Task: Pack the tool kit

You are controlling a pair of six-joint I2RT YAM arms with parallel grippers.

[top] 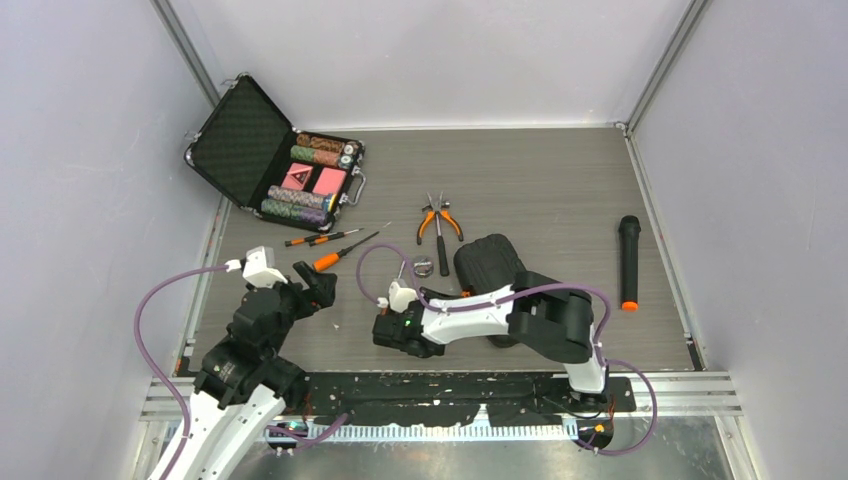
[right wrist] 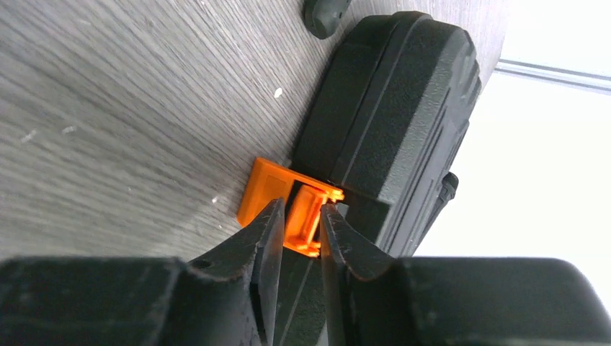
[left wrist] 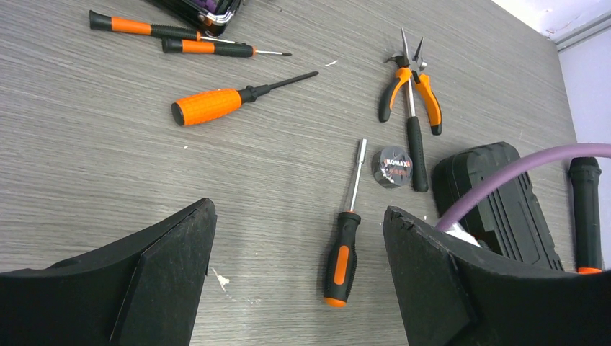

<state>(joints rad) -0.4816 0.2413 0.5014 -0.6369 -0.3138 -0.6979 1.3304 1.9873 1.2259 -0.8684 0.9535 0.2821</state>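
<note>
Right claw (right wrist: 302,216) pinched down to a slim gap on the orange latch (right wrist: 268,189), one finger on each side of its middle bar. Latch flap swung out from the edge of the case (right wrist: 403,108), low over the counter (right wrist: 108,108). Case shut and lying flat on the counter, right of centre.

Left claw (left wrist: 299,209) spread wide, holding nothing, hanging above the counter at the near left.

Outside the case, all loose on the counter:
- nut driver (left wrist: 342,252) just ahead of the left claw
- tape roll (left wrist: 393,167) beside the nut driver's shaft tip
- pliers (left wrist: 430,101) farther back, near the case
- fat-handled screwdriver (left wrist: 209,106) off to the left
- two slim screwdrivers (left wrist: 137,27) beyond it, close to the open chip case (top: 240,140) in the far-left corner
- black rod (top: 628,262), orange at one end, alone toward the right edge
</note>
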